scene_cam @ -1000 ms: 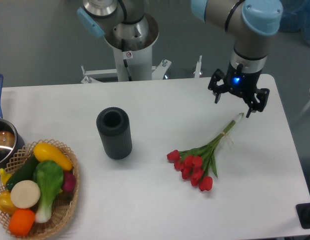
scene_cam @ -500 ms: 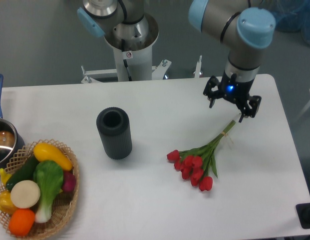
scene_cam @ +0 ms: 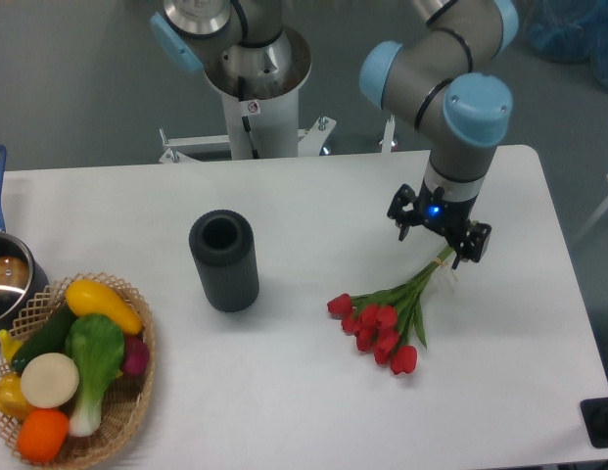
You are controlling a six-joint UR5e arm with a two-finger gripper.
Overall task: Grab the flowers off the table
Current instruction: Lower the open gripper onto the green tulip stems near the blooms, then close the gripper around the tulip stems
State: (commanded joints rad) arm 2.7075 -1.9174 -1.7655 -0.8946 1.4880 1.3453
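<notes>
The flowers (scene_cam: 387, 315), a bunch of red tulips with green leaves and pale tied stems, lie on the white table (scene_cam: 284, 392) right of centre, heads toward the front and stems pointing back right. My gripper (scene_cam: 438, 238) is open and hangs directly over the stem ends, one finger on each side of them. The stem tips are hidden under the gripper. I cannot tell whether the fingers touch the stems.
A dark ribbed cylindrical vase (scene_cam: 224, 260) stands upright left of the flowers. A wicker basket of vegetables (scene_cam: 73, 367) sits at the front left, with a pot (scene_cam: 5, 279) at the left edge. The robot base (scene_cam: 255, 73) stands behind the table.
My gripper has moved left and toward the front, lowering from beyond the stem tips to right over the stem ends. The flowers have not moved.
</notes>
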